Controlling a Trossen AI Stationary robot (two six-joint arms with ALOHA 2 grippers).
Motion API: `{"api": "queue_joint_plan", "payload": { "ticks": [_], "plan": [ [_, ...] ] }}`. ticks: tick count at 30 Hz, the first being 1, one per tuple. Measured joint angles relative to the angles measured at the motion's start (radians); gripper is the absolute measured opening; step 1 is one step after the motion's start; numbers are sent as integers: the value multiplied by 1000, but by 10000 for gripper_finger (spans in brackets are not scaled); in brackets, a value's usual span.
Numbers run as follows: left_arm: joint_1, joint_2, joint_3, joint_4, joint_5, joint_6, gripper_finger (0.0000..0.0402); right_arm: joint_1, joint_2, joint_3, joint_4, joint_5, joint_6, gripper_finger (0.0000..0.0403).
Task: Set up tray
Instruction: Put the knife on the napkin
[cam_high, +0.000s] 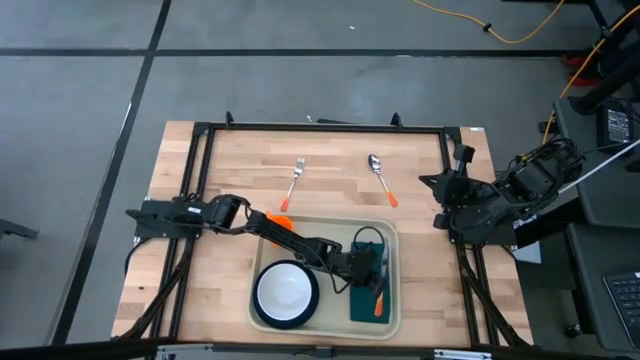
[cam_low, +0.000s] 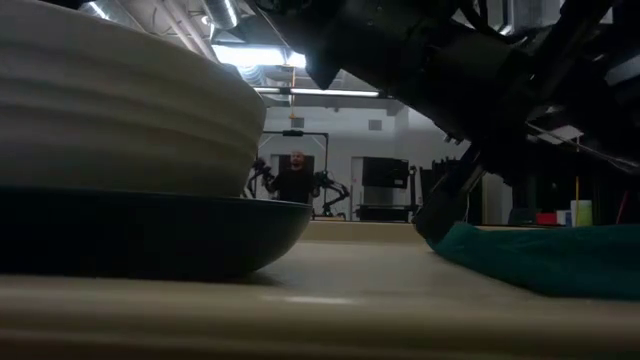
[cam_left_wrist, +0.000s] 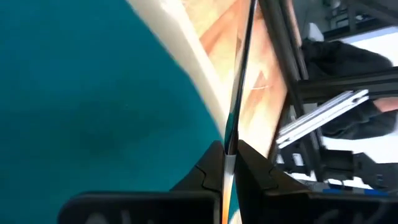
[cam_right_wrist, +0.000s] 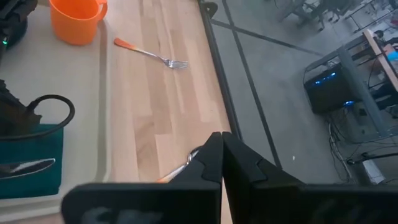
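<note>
Left gripper (cam_high: 372, 272) is clamped on a thin orange-handled metal knife (cam_left_wrist: 235, 93) over the dark green folded napkin (cam_high: 365, 300) in the near-side cream plastic tray (cam_high: 392, 240). We lower it flat, then release. Right gripper (cam_right_wrist: 222, 158) waits far right, fingers together.

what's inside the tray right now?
Inside the tray: a white bowl on a dark plate, a teal napkin with a knife held by the left gripper, jaws shut. The arm covers the tray's middle.
</note>
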Motion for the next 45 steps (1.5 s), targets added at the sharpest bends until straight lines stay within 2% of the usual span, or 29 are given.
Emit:
{"api": "queue_joint_plan", "payload": {
  "ticks": [5, 18, 34, 45],
  "plan": [
    [0, 0, 0, 78, 1, -11, 6, 0, 0, 0, 0, 19, -15, 7],
    [-10, 7, 0, 67, -15, -32, 6, 0, 0, 0, 0, 29, -18, 7],
    [-21, 39, 0, 73, 14, -88, 7, 0, 0, 1, 0, 37, -25, 7],
    [-7, 39, 0, 69, 46, -89, 32, 0, 0, 1, 0, 36, -39, 7]
  ]
}}
